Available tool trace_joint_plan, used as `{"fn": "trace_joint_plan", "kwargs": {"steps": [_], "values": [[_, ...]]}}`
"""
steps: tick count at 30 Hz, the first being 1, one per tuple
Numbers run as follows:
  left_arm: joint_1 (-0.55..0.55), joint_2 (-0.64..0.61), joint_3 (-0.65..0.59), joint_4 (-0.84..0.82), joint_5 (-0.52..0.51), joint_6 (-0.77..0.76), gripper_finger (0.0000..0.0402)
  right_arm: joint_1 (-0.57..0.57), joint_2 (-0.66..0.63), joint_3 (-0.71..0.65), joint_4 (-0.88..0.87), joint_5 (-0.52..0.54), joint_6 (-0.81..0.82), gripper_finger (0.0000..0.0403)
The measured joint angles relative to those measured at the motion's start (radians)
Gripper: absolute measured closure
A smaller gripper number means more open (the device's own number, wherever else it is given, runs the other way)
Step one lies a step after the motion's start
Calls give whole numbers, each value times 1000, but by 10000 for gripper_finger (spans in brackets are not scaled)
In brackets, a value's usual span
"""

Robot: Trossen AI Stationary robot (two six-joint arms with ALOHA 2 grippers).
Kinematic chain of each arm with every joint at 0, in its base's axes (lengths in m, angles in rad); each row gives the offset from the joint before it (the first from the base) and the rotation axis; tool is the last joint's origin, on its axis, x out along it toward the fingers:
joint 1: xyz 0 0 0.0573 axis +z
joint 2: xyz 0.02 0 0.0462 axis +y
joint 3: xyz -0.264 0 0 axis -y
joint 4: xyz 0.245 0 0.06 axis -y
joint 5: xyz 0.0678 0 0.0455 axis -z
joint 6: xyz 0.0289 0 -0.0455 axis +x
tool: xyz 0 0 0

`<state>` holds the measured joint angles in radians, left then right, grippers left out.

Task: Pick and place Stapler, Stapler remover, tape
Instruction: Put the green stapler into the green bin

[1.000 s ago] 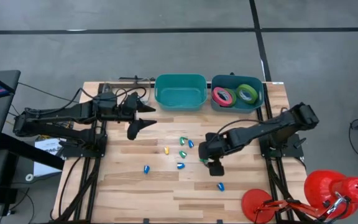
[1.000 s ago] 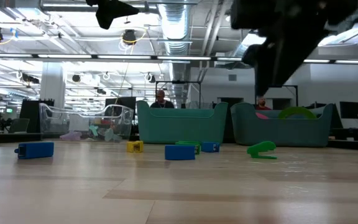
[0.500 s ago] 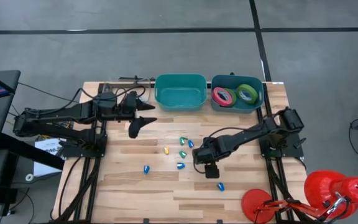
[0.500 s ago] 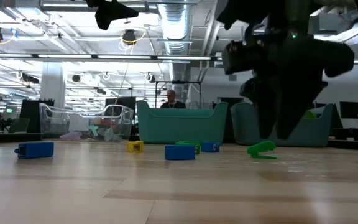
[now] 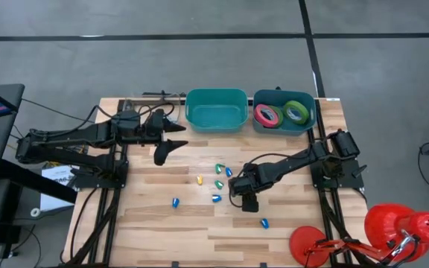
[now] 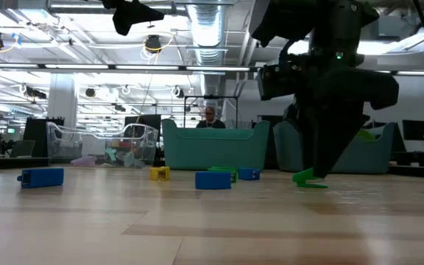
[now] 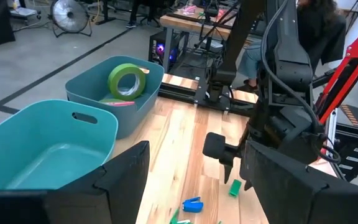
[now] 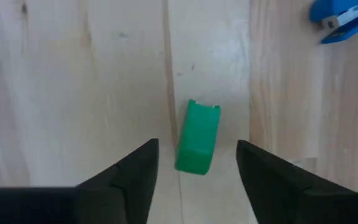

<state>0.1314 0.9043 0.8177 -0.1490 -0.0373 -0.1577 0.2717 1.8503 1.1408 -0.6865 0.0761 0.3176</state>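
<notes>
My right gripper (image 8: pixel 197 143) is open and points down over a small green piece (image 8: pixel 197 138) lying flat on the table. Its fingers stand on either side of the piece without touching it. The low view shows that gripper (image 6: pixel 316 166) just above the piece (image 6: pixel 309 177). In the high view my right gripper (image 5: pixel 243 195) is right of the table's middle. A pink-red tape roll (image 5: pixel 267 115) and a green roll (image 5: pixel 296 112) lie in the right bin (image 5: pixel 308 125). My left gripper (image 5: pixel 164 149) waits open and raised, left of the bins.
An empty teal bin (image 5: pixel 216 109) stands at the far edge beside the tape bin. Small blue (image 5: pixel 175 202), yellow (image 5: pixel 199 179) and green (image 5: pixel 219 169) pieces lie scattered mid-table; another blue one (image 5: pixel 264 222) lies near the right gripper. A red lamp stands on the table's near right corner.
My right gripper has come down to just over the green piece. The pieces and the left arm have stayed still.
</notes>
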Motion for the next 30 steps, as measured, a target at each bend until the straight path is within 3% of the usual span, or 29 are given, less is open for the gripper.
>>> {"fn": "trace_joint_plan", "kwargs": {"steps": [14, 24, 30], "values": [[0, 0, 0, 0, 0, -4, 147, -20, 3, 0, 16, -30, 16, 331], [0, 0, 0, 0, 0, -4, 147, -24, -1, 0, 13, -53, 22, 330], [0, 0, 0, 0, 0, -4, 147, -47, -67, 1, 14, -55, 40, 331]]}}
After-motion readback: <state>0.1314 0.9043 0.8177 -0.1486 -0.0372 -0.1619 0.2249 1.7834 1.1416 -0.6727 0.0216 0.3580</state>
